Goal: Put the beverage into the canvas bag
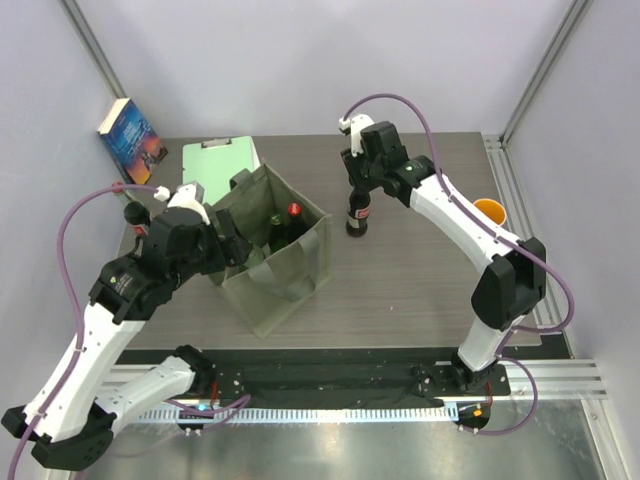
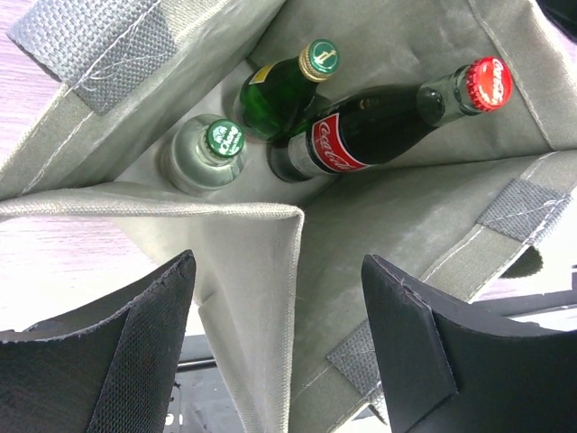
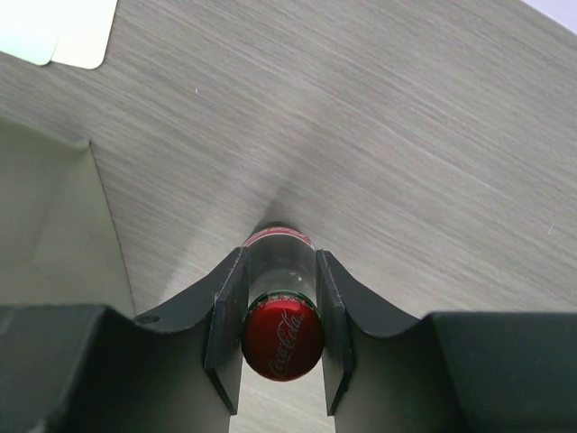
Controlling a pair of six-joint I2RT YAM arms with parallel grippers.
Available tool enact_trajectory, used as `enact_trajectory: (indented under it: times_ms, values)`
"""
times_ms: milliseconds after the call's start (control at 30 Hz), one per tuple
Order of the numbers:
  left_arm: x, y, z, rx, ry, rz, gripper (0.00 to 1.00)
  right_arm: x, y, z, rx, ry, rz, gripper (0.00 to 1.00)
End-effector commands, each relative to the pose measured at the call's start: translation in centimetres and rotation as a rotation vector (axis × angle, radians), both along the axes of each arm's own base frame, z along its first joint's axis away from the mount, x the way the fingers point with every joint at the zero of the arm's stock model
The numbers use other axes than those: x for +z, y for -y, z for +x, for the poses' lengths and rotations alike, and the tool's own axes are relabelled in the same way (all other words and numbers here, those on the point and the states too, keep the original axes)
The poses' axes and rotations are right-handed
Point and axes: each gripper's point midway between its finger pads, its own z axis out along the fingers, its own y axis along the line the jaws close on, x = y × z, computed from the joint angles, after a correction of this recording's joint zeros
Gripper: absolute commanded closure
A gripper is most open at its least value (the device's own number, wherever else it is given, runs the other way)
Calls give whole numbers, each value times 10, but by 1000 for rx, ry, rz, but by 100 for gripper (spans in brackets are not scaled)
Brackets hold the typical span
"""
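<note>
The olive-grey canvas bag (image 1: 275, 260) stands open on the table, left of centre. In it are a cola bottle (image 2: 361, 140) leaning, a green bottle (image 2: 284, 90) and a clear bottle with a green cap (image 2: 209, 153). My left gripper (image 1: 228, 240) is open at the bag's left rim; in the left wrist view the gripper (image 2: 279, 262) has a fabric wall (image 2: 252, 271) between its spread jaws, not touched. My right gripper (image 1: 358, 190) is shut on the neck of another cola bottle (image 1: 357, 215) that stands upright on the table right of the bag; its red cap (image 3: 282, 336) shows between the fingers (image 3: 225, 307).
A mint-green clipboard (image 1: 220, 160) lies behind the bag. A book (image 1: 132, 132) leans at the back left wall. An orange cup (image 1: 489, 211) sits behind the right arm. The bag's side (image 3: 54, 225) shows left in the right wrist view.
</note>
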Motion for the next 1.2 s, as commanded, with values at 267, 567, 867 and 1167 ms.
enact_trajectory:
  times_ms: [267, 567, 867, 1167]
  values:
    - [11, 1, -1, 4, 39, -43, 25, 50, -8, -9, 29, 186, 161, 48]
    - [14, 0, -2, 4, 38, -35, 24, 28, -3, -9, 12, 168, 138, 40]
    - [10, -3, -4, 10, 28, -30, 24, 3, -4, -8, 17, 143, 118, 42]
    - [11, -3, -5, 12, 32, -35, 25, 6, 2, -8, 2, 167, 106, 67]
